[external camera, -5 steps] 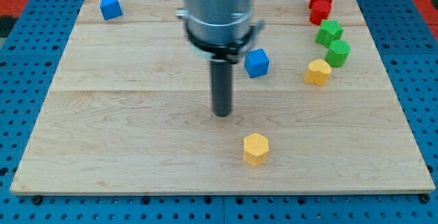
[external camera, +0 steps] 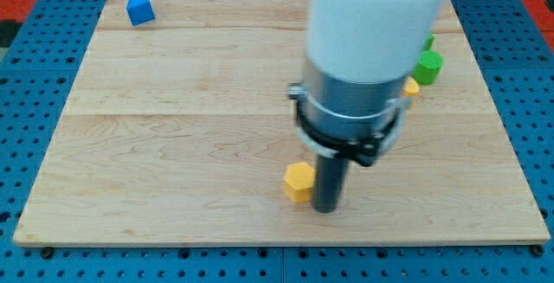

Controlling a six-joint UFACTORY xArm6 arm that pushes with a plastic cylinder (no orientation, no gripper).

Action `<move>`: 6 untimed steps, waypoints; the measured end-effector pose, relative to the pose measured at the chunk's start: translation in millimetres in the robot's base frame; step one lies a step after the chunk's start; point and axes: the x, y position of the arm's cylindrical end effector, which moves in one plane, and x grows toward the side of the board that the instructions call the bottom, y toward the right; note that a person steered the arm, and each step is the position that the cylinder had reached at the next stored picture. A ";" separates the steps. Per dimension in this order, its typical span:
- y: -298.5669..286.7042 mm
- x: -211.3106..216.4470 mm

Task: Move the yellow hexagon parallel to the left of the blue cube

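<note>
The yellow hexagon (external camera: 299, 180) lies near the view's bottom, a little right of the middle of the wooden board (external camera: 173, 144). My tip (external camera: 326, 209) stands right against its right side, touching it or nearly so. The blue cube from the middle of the board is hidden behind the arm's body (external camera: 363, 49). A second blue block (external camera: 139, 9) sits at the view's top left.
A green cylinder (external camera: 428, 67) shows at the view's right, with a sliver of another green block (external camera: 428, 42) above it and a bit of a yellow block (external camera: 411, 86) at the arm's edge. The red blocks are hidden.
The arm has swung toward the view's bottom and to the right, round to the hexagon's right side. The hexagon has slid a little to the left. The arm now hides the blue cube and red blocks.
</note>
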 end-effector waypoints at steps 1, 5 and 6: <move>-36.0 -21.6; -128.4 -140.1; -147.2 -190.3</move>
